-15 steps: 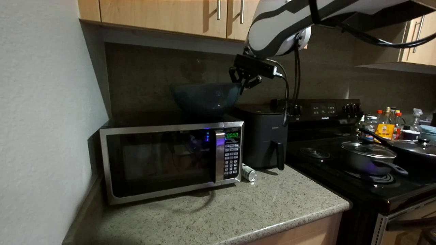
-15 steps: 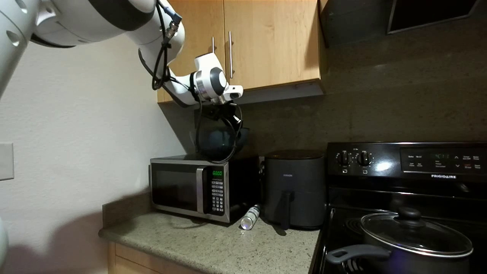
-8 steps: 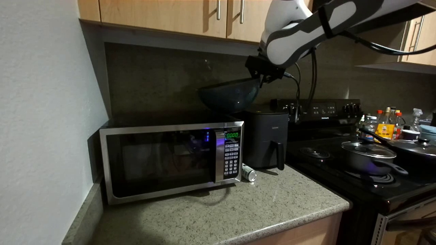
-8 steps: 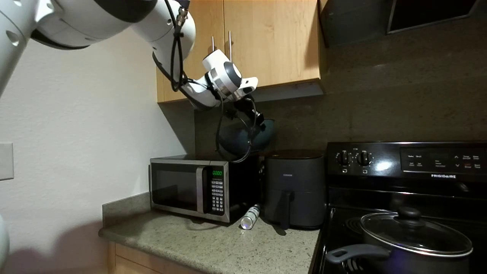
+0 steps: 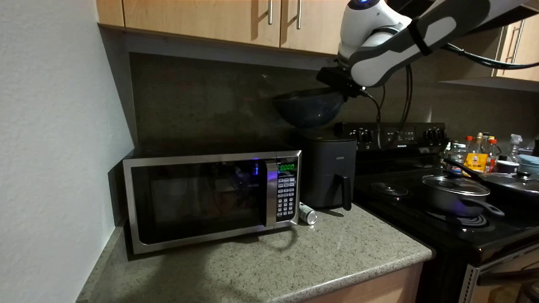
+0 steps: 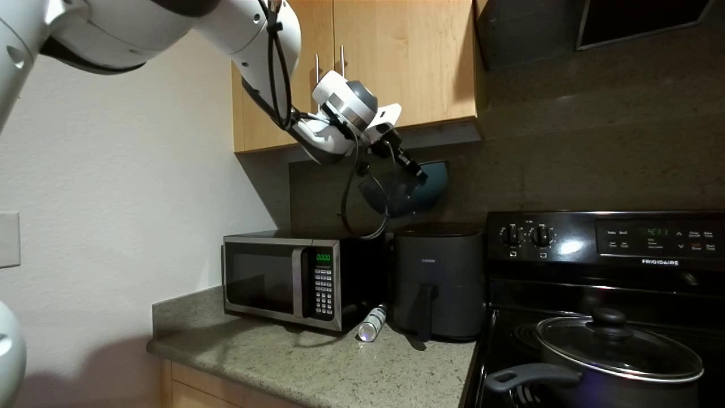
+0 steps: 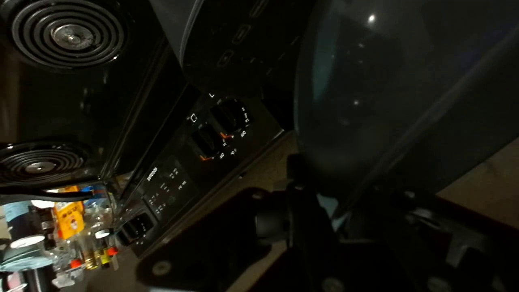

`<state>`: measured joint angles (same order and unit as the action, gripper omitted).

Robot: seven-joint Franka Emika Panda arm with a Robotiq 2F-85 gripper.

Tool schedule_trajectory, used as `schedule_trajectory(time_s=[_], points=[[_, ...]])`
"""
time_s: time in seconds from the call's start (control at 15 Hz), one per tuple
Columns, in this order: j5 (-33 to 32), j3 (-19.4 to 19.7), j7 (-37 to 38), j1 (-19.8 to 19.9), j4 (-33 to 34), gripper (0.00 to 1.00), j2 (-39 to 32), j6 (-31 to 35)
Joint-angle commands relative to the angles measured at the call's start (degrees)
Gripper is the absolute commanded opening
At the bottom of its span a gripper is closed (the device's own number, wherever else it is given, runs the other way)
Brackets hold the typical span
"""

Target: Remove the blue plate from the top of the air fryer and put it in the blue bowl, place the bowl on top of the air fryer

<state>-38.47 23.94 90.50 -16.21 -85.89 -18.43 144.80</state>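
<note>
Over the last second the blue bowl point(image 5: 309, 111) has swung from above the microwave point(image 5: 202, 198) toward the air fryer point(image 5: 326, 176), rising a little, and my hand point(image 6: 420, 174) has travelled with it. I have the bowl by its rim, clenched firmly on that edge. It hangs in the air, higher than the air fryer's top and apart from it; in both exterior views it sits off toward the microwave side. How it lines up with the air fryer front to back, I cannot tell. It is tilted, the rim lower on the microwave side. In the wrist view its dark wall is glossy, with small points of light on it.

Just beside the air fryer, the microwave stands on the worktop point(image 5: 337, 248). Near the air fryer's foot, between the two appliances, a small cylinder point(image 5: 308, 213) lies on its side. On the air fryer's opposite side is the stove point(image 6: 572, 243), bearing a lidded pot point(image 6: 623, 348). Well apart from the air fryer, beyond the stove, stands a cluster of bottles point(image 5: 478, 158).
</note>
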Motion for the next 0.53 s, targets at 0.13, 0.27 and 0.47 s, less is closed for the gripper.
schedule_trajectory(time_s=[0.13, 0.27, 0.47], points=[[-1.8, -4.6, 0.8, 3.7, 0.1, 0.15, 0.7, -2.1], [-1.8, -4.6, 0.8, 3.6, -0.1, 0.15, 0.8, -2.2], [-0.8, -6.5, 1.0, 5.1, 0.7, 0.09, -0.2, -3.9]])
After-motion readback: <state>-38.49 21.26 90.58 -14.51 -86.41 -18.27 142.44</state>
